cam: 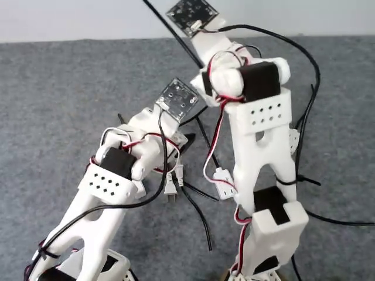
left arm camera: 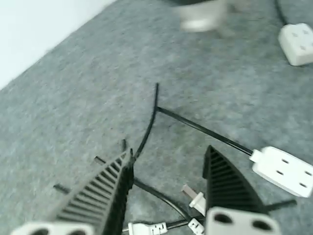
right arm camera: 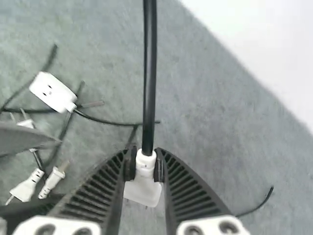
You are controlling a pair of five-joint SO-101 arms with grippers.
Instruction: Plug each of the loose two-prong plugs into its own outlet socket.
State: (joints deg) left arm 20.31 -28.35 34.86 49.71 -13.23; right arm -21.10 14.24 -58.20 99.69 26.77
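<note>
Grey carpet (cam: 58,93) covers the table in the high view. Between the two arms lie two loose white two-prong plugs (cam: 170,190), close together, with a pair of white outlet sockets (cam: 223,175) near them on thin cords.

In the left wrist view the left gripper (left arm camera: 166,188) hangs over the carpet, jaws part open with nothing between them. One of the small plugs lies just beside a finger, and a white rectangular socket block (left arm camera: 282,169) rests close by, its thin black cord (left arm camera: 195,128) running off across the carpet.

In the right wrist view the right gripper (right arm camera: 143,157) is clenched on the cord end of a white plastic socket block (right arm camera: 142,188), outlet end toward the carpet. The socket's thick black cable (right arm camera: 149,73) rises straight out from between the fingers.

The plugs look light and rigid, with thin prongs that would bend if squeezed. They are best pinched across the flat sides of the body, never by the springy cord, which will tug sideways. The sockets seem light too and will likely slide when pushed, so one needs bracing.
</note>
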